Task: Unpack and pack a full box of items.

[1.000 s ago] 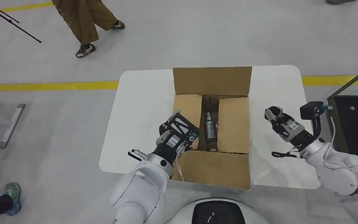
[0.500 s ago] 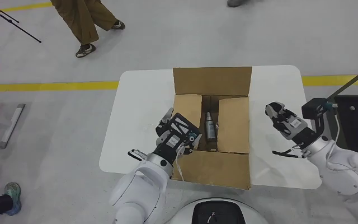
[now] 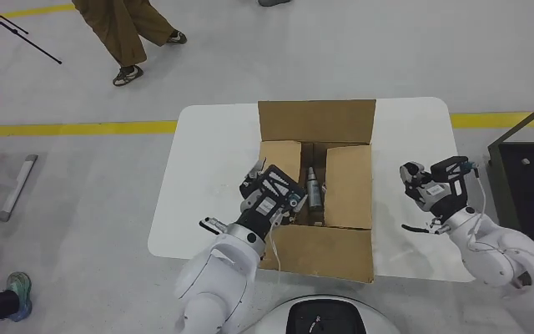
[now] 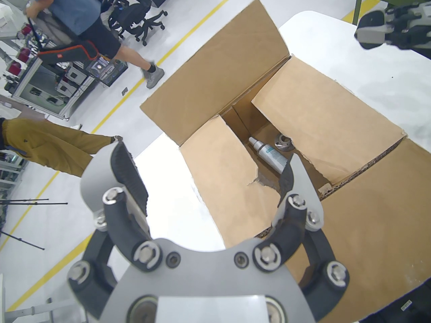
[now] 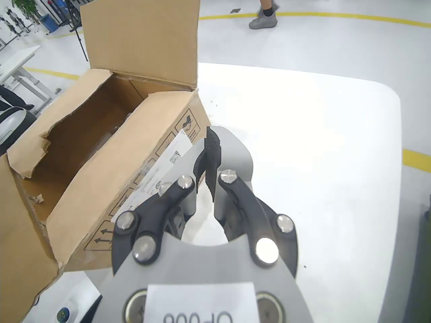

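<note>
Two side flaps of the cardboard box (image 3: 317, 121) (image 4: 219, 65) (image 5: 141, 28) lie folded inward over the opening, leaving a narrow slot between their inner edges. The box's far flap stands upright; its near flap lies folded outward toward the robot. The box's left-hand side flap (image 4: 222, 169) has a torn, ragged inner edge.

Through the slot, a white bottle (image 3: 313, 188) (image 4: 269, 154) lies on its side on the box floor, with a round metal fitting (image 4: 283, 141) just beside it.

The left gripper (image 3: 273, 190) (image 4: 205, 159) hovers above the box's left-hand side flap with its fingers spread wide. In the left wrist view, one finger lines up with the flap's outer side and the other with the slot, near the bottle. Contact with the flap cannot be determined.

The right gripper (image 3: 410, 175) (image 5: 208, 142) is positioned beside the box's right wall, apart from it, with its fingers pressed together on nothing.

The white table (image 3: 209, 167) (image 5: 303, 119) shows bare surface on both sides of the box, out to its rounded corners.
</note>
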